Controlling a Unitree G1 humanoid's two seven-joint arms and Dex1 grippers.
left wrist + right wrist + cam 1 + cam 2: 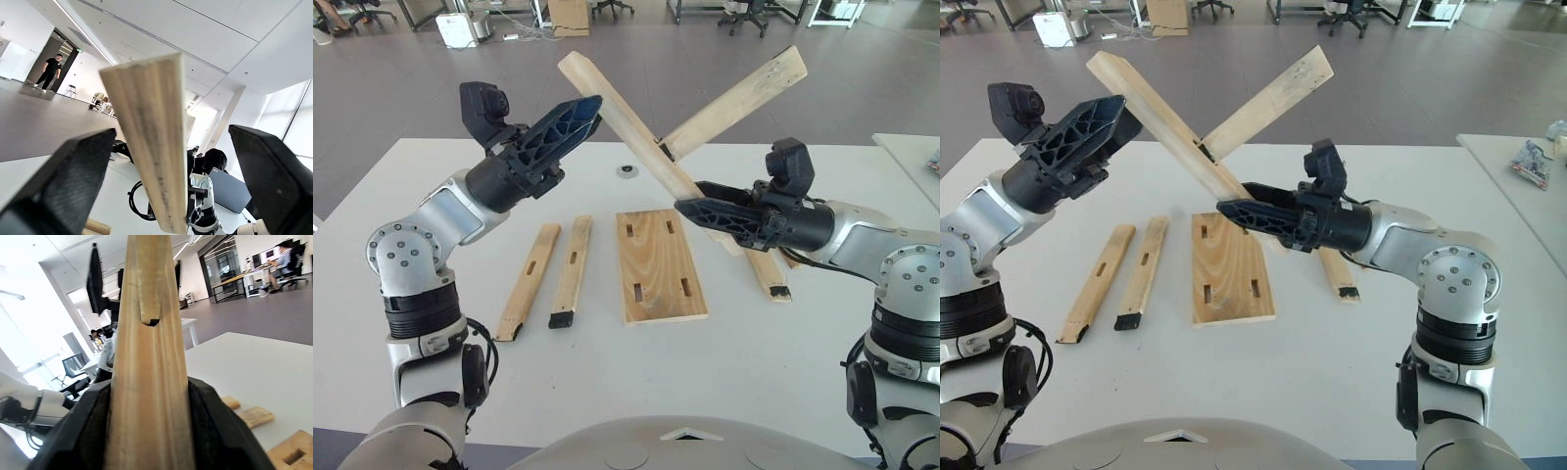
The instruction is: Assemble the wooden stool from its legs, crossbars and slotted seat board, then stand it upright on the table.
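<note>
Two long wooden legs are joined in a T above the table. One leg (626, 127) slopes from upper left down to my right gripper. The other leg (744, 93) rises to the upper right from the joint (663, 149). My right gripper (690, 208) is shut on the sloping leg (146, 357) just below the joint. My left gripper (587, 106) stands open around that leg's top end (156, 147), with both fingers (63, 181) clear of the wood. The slotted seat board (661, 264) lies flat at the table's middle. Two slotted pieces (530, 279) (573, 269) lie to its left.
A small round dark part (627, 172) lies on the table behind the seat board. Another table (911, 157) stands at the right. The white table (607, 372) has bare room along its near edge. Office chairs and desks stand far behind.
</note>
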